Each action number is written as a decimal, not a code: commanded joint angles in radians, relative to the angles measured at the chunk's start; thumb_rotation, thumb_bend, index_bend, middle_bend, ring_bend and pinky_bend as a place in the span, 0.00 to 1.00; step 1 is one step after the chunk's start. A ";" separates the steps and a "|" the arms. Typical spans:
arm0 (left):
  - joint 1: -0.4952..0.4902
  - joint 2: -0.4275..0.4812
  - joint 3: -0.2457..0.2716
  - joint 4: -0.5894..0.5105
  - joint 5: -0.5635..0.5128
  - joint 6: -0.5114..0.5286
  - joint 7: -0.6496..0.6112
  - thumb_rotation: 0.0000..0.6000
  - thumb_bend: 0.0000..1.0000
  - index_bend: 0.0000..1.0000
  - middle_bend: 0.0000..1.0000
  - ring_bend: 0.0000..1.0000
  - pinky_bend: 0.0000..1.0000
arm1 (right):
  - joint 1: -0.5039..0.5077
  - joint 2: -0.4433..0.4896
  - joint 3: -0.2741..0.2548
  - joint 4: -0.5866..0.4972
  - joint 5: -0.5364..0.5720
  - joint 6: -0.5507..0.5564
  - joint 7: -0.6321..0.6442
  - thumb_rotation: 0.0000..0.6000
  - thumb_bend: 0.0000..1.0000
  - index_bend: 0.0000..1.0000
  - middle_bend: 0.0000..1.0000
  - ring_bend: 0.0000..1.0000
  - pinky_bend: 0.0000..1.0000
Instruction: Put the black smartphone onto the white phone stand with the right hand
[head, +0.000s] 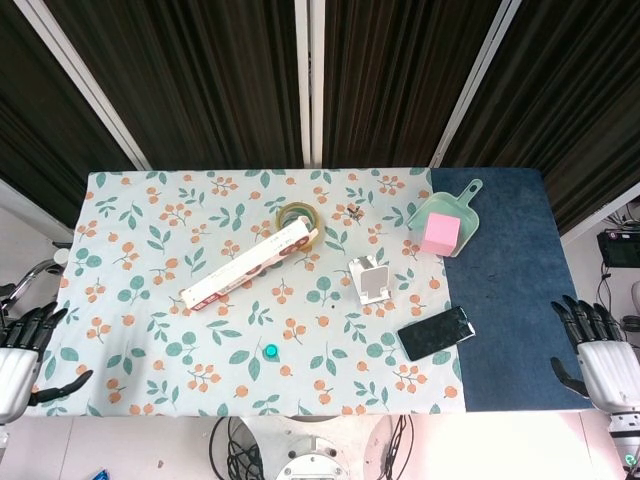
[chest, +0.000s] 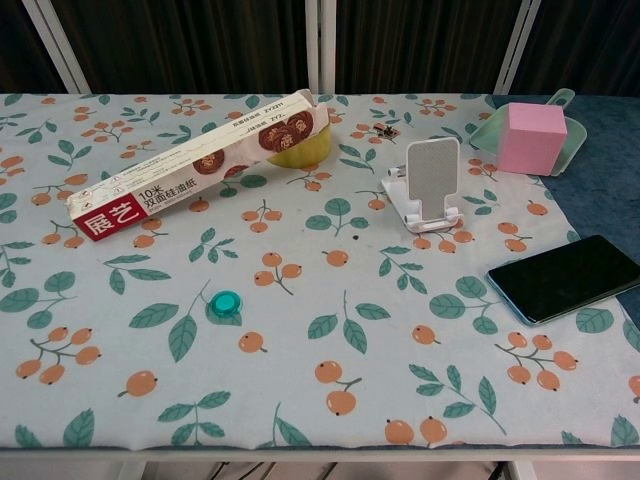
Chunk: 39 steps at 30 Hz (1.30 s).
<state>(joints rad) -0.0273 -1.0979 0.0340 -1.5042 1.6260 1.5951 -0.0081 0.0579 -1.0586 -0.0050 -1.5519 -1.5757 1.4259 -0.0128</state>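
Note:
The black smartphone (head: 436, 333) (chest: 566, 277) lies flat on the floral cloth near its right edge, screen up. The white phone stand (head: 372, 279) (chest: 428, 184) stands upright just behind and left of it, with nothing on it. My right hand (head: 594, 349) hovers off the table's right front corner, fingers spread and holding nothing, well right of the phone. At the table's left front corner my left hand (head: 24, 352) is likewise spread and holds nothing. Neither hand shows in the chest view.
A long wrap box (head: 250, 266) (chest: 200, 165) leans on a yellow tape roll (head: 296, 217). A green scoop (head: 444, 217) holds a pink cube (head: 438, 233) (chest: 531, 138) at the back right. A small teal cap (head: 271, 350) (chest: 227, 300) lies near the front. A dark blue mat (head: 510, 290) covers the right side.

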 joint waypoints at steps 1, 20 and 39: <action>0.004 -0.010 -0.001 0.006 -0.005 0.001 -0.008 0.26 0.11 0.11 0.07 0.10 0.20 | 0.109 0.089 0.005 -0.143 0.057 -0.205 -0.180 1.00 0.23 0.00 0.00 0.00 0.00; 0.011 -0.010 0.000 -0.003 0.000 0.002 -0.044 0.33 0.13 0.11 0.07 0.10 0.20 | 0.445 -0.063 0.053 -0.199 0.437 -0.618 -0.558 1.00 0.16 0.00 0.00 0.00 0.00; 0.012 -0.007 -0.005 -0.001 -0.012 -0.010 -0.053 0.33 0.13 0.11 0.07 0.10 0.20 | 0.471 -0.176 0.018 -0.085 0.426 -0.599 -0.462 1.00 0.13 0.00 0.00 0.00 0.00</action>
<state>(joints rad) -0.0148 -1.1047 0.0294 -1.5052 1.6137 1.5851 -0.0610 0.5287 -1.2338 0.0136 -1.6372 -1.1502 0.8280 -0.4754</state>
